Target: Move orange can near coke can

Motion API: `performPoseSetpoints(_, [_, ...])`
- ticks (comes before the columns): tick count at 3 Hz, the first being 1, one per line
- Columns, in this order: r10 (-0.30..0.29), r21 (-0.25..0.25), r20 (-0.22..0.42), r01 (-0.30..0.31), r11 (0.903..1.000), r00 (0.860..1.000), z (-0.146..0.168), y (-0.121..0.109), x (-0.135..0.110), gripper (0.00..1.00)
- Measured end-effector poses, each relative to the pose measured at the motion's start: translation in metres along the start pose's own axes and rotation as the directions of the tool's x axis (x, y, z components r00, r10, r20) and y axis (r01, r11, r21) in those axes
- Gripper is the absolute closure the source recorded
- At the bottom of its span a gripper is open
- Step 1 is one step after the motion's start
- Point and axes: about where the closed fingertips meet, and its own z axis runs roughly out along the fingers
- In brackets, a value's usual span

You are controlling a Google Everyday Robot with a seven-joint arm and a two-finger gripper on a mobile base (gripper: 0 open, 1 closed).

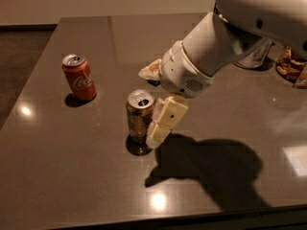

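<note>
The orange can (139, 115) stands upright on the dark table (72, 166), a little left of the middle. Its body is brown-gold with a silver top. The coke can (78, 77) stands upright to its upper left, about a can's height away. My gripper (149, 106) is open and low beside the orange can. One cream finger (166, 120) is right against the can's right side. The other finger (149, 70) is behind the can. The can rests on the table.
A dark blue packet (153, 83) is almost hidden behind the gripper. A clear jar of brown snacks and a dark object lie at the far right edge. My large white arm (230, 42) fills the upper right and casts a shadow on the near table.
</note>
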Motion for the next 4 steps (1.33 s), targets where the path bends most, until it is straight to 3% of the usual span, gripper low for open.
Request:
performPoseSetpoints(1, [-0.002, 0.002, 0.016, 0.002, 1.0000, 1.000, 0.012, -0.001, -0.010, 0.00])
performPoseSetpoints(2, [0.017, -0.006, 0.021, -0.017, 0.9998, 1.000, 0.017, -0.003, -0.012, 0.18])
performPoseSetpoints(4, [0.025, 0.027, 0.007, -0.025, 0.9993, 1.000, 0.013, -0.018, -0.027, 0.64])
